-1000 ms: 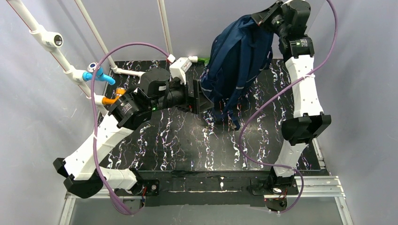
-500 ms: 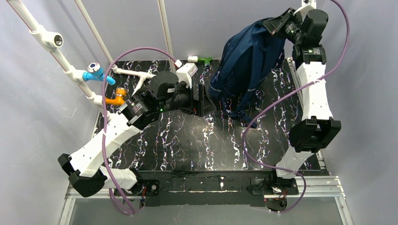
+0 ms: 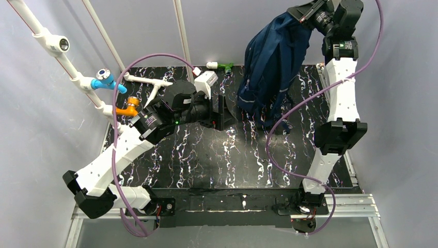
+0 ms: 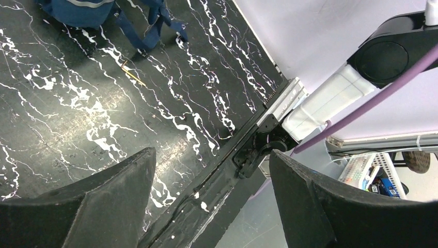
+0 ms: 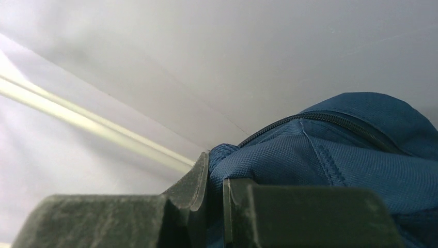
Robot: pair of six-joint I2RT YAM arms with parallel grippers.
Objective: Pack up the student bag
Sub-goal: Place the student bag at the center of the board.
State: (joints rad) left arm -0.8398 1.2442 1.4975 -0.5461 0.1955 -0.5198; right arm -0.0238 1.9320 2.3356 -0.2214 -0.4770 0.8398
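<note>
The navy blue student bag (image 3: 271,62) hangs from my right gripper (image 3: 301,13), which is shut on a fold of fabric at its top, high at the back right. Its lower end and straps dangle near the black marbled table (image 3: 206,155). In the right wrist view the jaws pinch the blue fabric (image 5: 310,155) beside a zip. My left gripper (image 3: 223,112) is open and empty, just left of the bag's lower part. The left wrist view shows the bag's bottom (image 4: 77,10) and straps (image 4: 155,28) at the top edge, with a thin stick (image 4: 133,76) lying on the table.
A green and white pipe fitting lies at the table's back edge. A white pipe frame with a blue fitting (image 3: 107,81) and an orange fitting (image 3: 126,109) stands at the left. Grey walls close in the back and sides.
My right gripper has lifted the bag higher and to the right, so it hangs more upright. My left arm has shifted slightly down.
</note>
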